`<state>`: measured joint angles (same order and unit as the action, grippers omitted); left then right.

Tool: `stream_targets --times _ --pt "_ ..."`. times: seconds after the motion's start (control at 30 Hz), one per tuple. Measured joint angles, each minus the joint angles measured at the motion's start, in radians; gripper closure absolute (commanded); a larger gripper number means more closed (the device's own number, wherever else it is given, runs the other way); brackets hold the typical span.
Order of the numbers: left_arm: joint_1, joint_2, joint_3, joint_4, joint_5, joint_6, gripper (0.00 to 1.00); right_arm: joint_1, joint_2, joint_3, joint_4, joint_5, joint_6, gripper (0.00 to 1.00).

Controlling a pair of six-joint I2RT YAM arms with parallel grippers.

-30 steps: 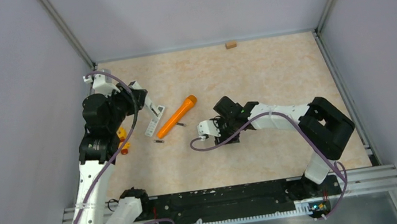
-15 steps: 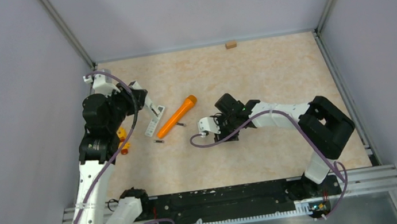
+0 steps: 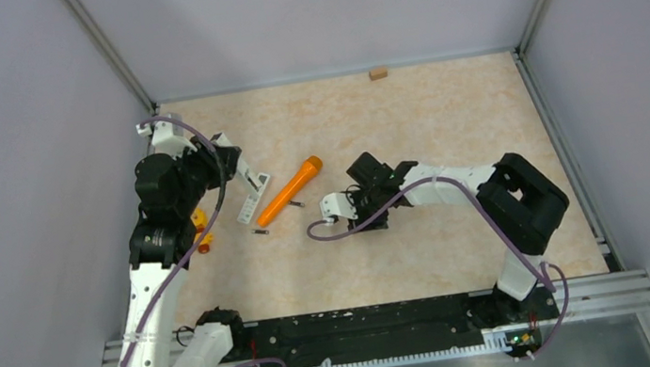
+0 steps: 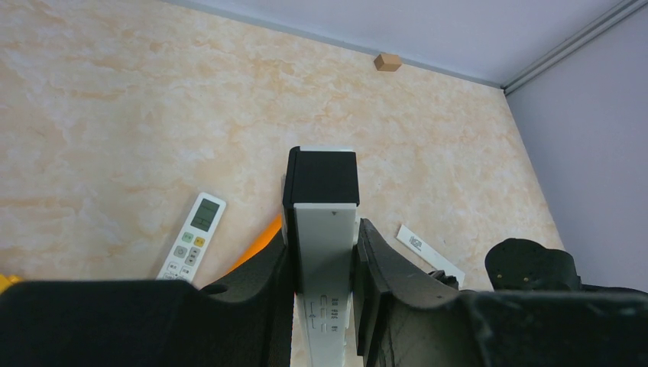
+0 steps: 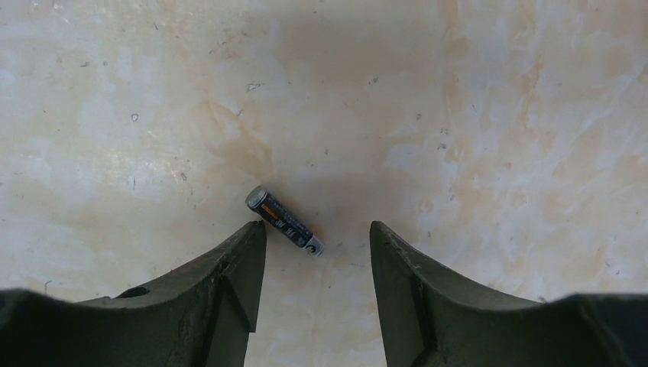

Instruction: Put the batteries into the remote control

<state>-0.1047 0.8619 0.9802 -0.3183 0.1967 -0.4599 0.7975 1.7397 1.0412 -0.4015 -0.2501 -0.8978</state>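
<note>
the battery lies at the mouth of the right gripper, fingers parted, nearer the nine o'clock one, slanting ten to four; the left gripper clamps the remote control.

The far half of the table lies bare up to the walls, with only a small wooden block at the back edge, so there is wide room to pass there. The left side is crowded: the left hand, clamped on an upright remote control, stands over a second remote, an orange torch and a yellow toy lying close around it. The right hand has bare table on every side, and one battery lies slantwise in the gap between its parted fingers.
</note>
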Motion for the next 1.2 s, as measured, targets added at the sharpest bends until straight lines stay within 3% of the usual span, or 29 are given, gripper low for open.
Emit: stream_targets --times 0.07,0.23,0.43,0.83,1.0,1.2 --pt "0.0 0.0 0.0 0.0 0.0 0.0 1.0 0.0 0.005 0.007 -0.006 -0.003 -0.001 0.5" --pt "0.0 0.0 0.0 0.0 0.0 0.003 1.0 0.001 0.014 0.011 -0.01 -0.018 -0.002 0.79" --pt "0.001 0.0 0.0 0.0 0.0 0.003 1.0 0.007 0.021 0.015 0.001 0.0 0.009 0.99" --pt "0.001 0.0 0.0 0.0 0.017 -0.004 1.0 0.004 -0.035 -0.047 0.092 0.014 0.15 1.0" --pt "0.003 0.0 -0.001 0.003 0.057 -0.035 1.0 0.002 -0.16 -0.06 0.171 -0.001 0.349 1.0" --pt "0.005 0.026 -0.046 0.088 0.242 -0.145 1.0 0.0 -0.303 -0.047 0.236 0.029 0.651 1.0"
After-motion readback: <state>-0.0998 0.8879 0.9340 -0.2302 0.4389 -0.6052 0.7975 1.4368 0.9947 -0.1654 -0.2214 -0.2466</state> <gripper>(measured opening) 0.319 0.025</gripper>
